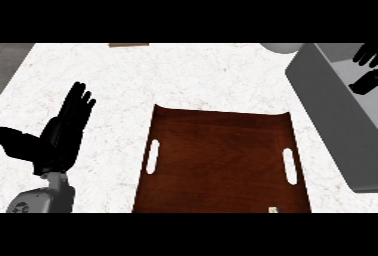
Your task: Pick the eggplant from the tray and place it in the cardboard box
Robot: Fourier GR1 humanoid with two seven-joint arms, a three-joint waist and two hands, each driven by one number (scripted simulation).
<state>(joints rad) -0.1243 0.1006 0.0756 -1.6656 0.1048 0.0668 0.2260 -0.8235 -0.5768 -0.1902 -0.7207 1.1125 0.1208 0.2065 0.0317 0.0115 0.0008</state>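
Resting left robot hand (63, 131), spread, nothing held, beside tray (221, 165); right robot hand (365, 82), grasp unclear.

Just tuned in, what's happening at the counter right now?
The left hand rests open at the left, beside the tray. The right hand is far out at the upper right edge, partly cut off. No eggplant shows on the tray or anywhere; whether the right hand holds it cannot be told.
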